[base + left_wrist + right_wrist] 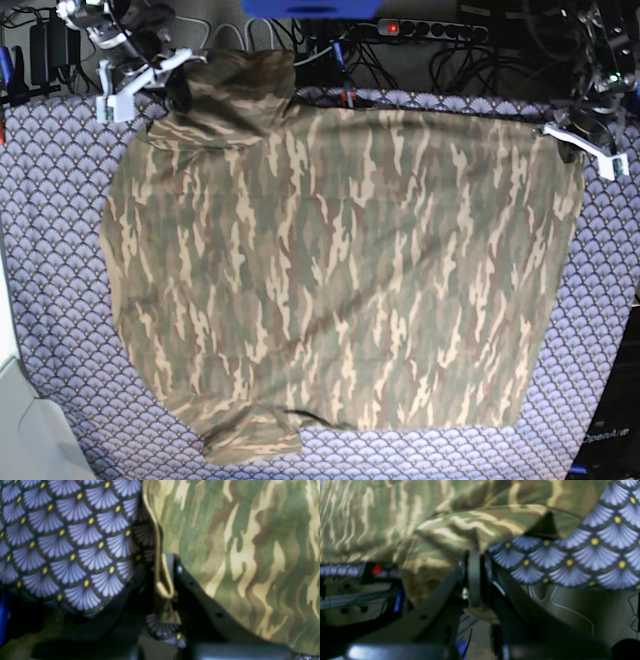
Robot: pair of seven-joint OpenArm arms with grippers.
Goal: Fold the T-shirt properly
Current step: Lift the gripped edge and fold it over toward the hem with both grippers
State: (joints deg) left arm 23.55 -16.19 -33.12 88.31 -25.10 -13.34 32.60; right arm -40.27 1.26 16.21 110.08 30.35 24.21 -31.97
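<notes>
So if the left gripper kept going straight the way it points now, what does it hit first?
The left gripper is already shut on the T-shirt edge; straight ahead runs that hem, with the tablecloth beneath, though depth is unclear.

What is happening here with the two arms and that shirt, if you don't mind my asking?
A two-armed robot is folding a camouflage T-shirt spread flat on a purple scale-patterned tablecloth. The left gripper is shut on the shirt's edge at one far corner, and the right gripper is shut on the fabric at the other. No fold has been made yet.
</notes>
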